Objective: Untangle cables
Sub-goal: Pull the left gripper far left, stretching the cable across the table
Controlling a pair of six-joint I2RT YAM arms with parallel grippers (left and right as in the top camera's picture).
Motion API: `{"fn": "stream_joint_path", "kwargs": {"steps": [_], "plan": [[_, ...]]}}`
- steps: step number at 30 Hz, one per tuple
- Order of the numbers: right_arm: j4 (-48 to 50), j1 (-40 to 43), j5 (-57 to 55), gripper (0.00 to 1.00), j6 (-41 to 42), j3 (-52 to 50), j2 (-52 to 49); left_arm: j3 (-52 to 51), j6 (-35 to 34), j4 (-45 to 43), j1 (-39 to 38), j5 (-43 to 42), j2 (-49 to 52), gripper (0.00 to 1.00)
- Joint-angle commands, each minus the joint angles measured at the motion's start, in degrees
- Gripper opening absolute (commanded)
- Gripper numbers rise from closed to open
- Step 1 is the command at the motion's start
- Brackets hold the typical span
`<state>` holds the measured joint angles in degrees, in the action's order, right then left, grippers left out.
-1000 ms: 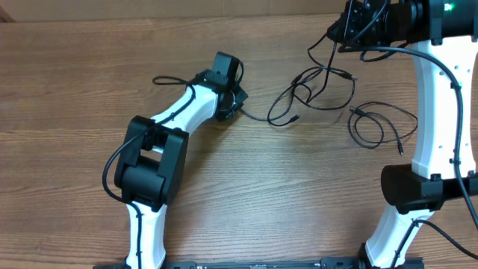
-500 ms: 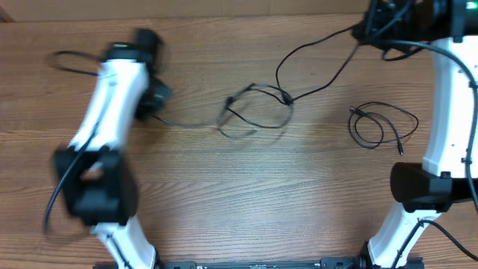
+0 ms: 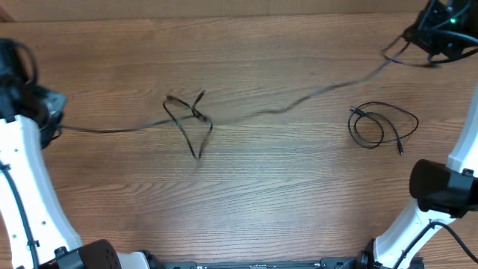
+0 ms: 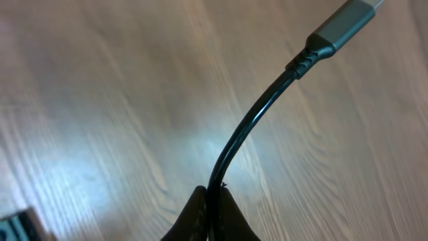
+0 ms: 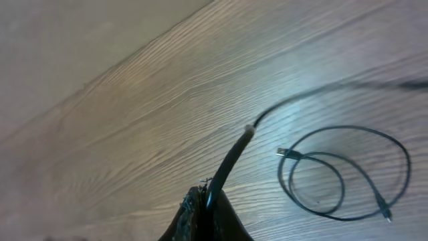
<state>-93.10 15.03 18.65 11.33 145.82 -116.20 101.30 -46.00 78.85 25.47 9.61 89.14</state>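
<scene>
A thin black cable [image 3: 284, 108] stretches across the table between my two grippers, with a small tangled knot [image 3: 190, 119] of loops left of centre. My left gripper [image 3: 46, 123] at the far left is shut on one end of it; the left wrist view shows the cord [image 4: 247, 127] pinched in the jaws [image 4: 212, 197] with its grey plug [image 4: 344, 23] sticking out. My right gripper [image 3: 418, 41] at the far right top is shut on the other end [image 5: 227, 164], pinched in its jaws [image 5: 206, 197]. A separate coiled cable [image 3: 381, 123] lies loose at the right and shows in the right wrist view [image 5: 348, 171].
The wooden table [image 3: 284, 194] carries only the cables. The white right arm's base link [image 3: 441, 187] stands at the right front, the left arm [image 3: 22, 187] along the left edge.
Both arms have pulled apart, left arm far left, right arm further right. The taut cable has dragged the loose loops leftwards and tightened them into a small knot. The coiled cable has not moved.
</scene>
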Motion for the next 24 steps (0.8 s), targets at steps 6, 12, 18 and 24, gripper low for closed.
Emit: {"fn": "stream_joint_path", "kwargs": {"steps": [6, 12, 18, 24], "plan": [[1.46, 1.18, -9.88, 0.04, 4.55, -0.33, 0.98, -2.75, 4.94, -1.57, 2.27, -1.01, -0.55, 0.04], [-0.15, 1.18, -27.04, 0.04, 14.01, -0.37, 0.44, -5.07, 4.92, -2.14, 2.25, -0.61, -0.39, 0.04], [-2.16, 1.18, -42.10, 0.04, 21.05, -0.39, -1.33, -7.80, 4.92, -3.34, 2.32, 0.17, -0.39, 0.04], [-2.62, 1.51, -51.56, 0.04, 24.50, -0.37, -4.20, -7.89, 4.90, -3.48, 4.46, 4.26, -0.39, 0.04]]}}
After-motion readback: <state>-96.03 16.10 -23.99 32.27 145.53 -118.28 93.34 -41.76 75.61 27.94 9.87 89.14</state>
